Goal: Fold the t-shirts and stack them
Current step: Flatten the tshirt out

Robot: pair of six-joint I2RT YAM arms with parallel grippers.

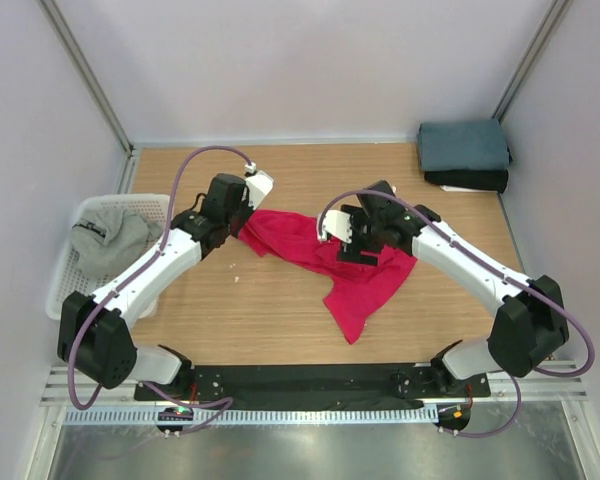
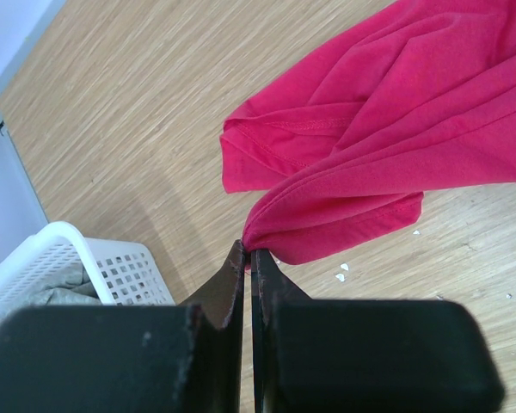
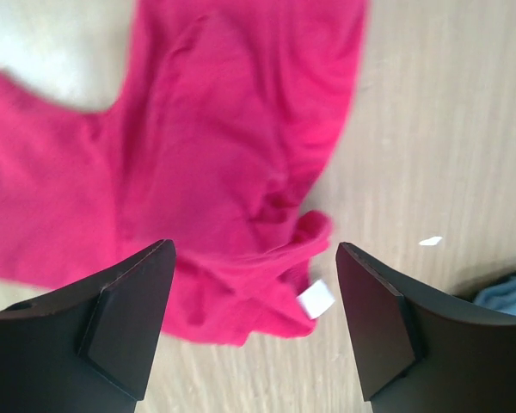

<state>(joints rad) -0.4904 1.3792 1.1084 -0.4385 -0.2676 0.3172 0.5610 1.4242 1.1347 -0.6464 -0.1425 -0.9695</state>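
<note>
Red tee spread loosely mid-table, pinched at one end by the left arm, with the right arm open above it.

The wooden table (image 1: 280, 320) carries the crimson-red t-shirt (image 1: 365, 275) (image 2: 396, 129) (image 3: 224, 155), crumpled and unfolded at its centre. The white mesh basket (image 1: 65, 275) (image 2: 69, 245) sits at the left edge with the light grey t-shirt (image 1: 110, 240) bundled inside. In the far right corner the slate-blue t-shirt (image 1: 463, 145) lies folded on top of the black t-shirt (image 1: 470, 181). The left gripper (image 1: 243, 230) (image 2: 248, 254) is clamped tight on a gathered bunch of the red shirt's left end. The right gripper (image 1: 355, 250) (image 3: 254, 248) hangs over the shirt's right part, jaws wide apart with nothing gripped. A small white tag (image 3: 316, 301) shows at the cloth's edge, and tiny white flecks (image 2: 340, 275) dot the wood beside it.
</note>
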